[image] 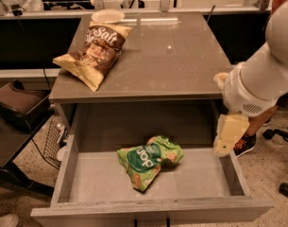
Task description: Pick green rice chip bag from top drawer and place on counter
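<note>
The green rice chip bag (148, 160) lies crumpled on the flat grey bottom of the open top drawer (195, 181), near its middle. The counter (172, 65) is the glossy grey-brown top above the drawer. My gripper (226, 141) hangs pointing down from the white arm (261, 79) at the right, over the drawer's right side wall. It is to the right of the bag and well apart from it. Nothing shows in it.
A brown-and-yellow "Salt" chip bag (94, 53) lies on the counter's left part, with a white round lid (108, 15) behind it. A wire basket (51, 138) and a dark seat (16, 103) stand left of the cabinet. A shoe (245, 144) and chair casters (275, 134) are on the floor at the right.
</note>
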Controlling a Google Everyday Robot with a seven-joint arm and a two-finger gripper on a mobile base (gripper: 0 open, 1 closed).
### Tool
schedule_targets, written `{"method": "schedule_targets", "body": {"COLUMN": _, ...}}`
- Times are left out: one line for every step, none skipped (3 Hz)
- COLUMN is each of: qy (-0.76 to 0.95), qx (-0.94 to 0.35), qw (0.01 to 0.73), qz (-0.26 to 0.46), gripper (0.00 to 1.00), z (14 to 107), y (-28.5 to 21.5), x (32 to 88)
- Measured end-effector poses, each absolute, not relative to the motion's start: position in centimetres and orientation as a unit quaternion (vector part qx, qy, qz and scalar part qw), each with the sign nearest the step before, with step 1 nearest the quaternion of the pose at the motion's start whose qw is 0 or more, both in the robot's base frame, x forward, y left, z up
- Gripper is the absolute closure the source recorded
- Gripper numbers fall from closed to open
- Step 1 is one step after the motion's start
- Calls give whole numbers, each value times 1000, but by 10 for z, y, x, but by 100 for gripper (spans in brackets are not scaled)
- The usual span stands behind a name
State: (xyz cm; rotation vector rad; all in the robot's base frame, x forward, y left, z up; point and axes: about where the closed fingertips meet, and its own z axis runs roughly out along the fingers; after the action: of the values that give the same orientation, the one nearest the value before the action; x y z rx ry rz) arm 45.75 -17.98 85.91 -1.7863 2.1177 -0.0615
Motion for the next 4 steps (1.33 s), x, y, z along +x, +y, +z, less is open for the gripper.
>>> {"method": "schedule_targets", "body": {"qy": 749, "qx": -630, "qw": 201, "qz": -32, "gripper": 0, "z": 856, "y": -177, "x": 465}}
{"method": "schedule_targets", "body": {"qy": 749, "qx": -631, "qw": 199, "qz": -31, "gripper": 0, "z": 857, "y": -177, "x": 464}}
{"method": "schedule_targets", "body": {"qy": 747, "qx": -637, "qw": 190, "qz": -29, "gripper": 0, "z": 844, "y": -168, "x": 466}}
{"method": "schedule_targets", "body": {"qy": 737, "qx": -652, "qw": 179, "qz": -13, "gripper": 0, "z": 798, "y": -145, "x": 469}}
